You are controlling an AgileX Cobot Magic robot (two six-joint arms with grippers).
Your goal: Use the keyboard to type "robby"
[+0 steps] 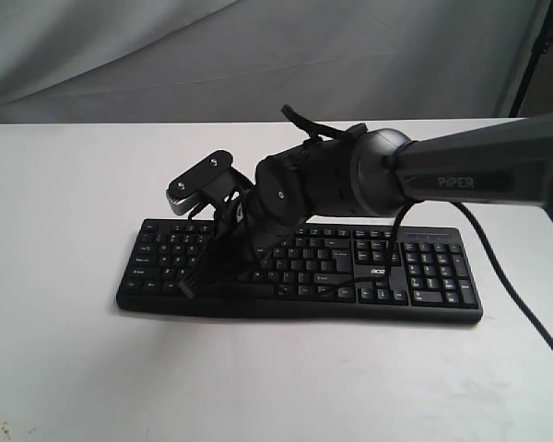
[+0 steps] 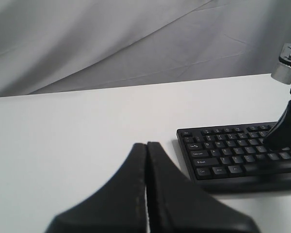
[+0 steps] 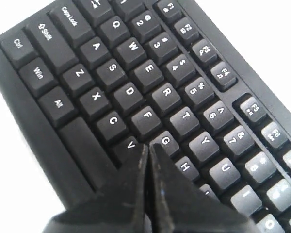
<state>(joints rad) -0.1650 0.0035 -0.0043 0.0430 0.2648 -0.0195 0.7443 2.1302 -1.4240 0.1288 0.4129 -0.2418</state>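
The black keyboard (image 1: 415, 276) lies across the white table, number pad at its right end, white legends on the keys. My right arm reaches across it from the right, and my right gripper (image 1: 192, 287) points down over its left half. In the right wrist view the right gripper (image 3: 148, 147) is shut, its tips just over the keyboard (image 3: 136, 73) between the V and G keys, hiding the key below them. My left gripper (image 2: 146, 145) is shut and holds nothing, over bare table to the side of the keyboard (image 2: 223, 155).
The white table (image 1: 64, 368) spreads all round the keyboard. A grey cloth backdrop (image 1: 166, 55) hangs behind it. A black cable (image 1: 521, 304) trails off the right arm to the table's right side. The right arm's wrist camera (image 1: 198, 184) sits above the keyboard's left part.
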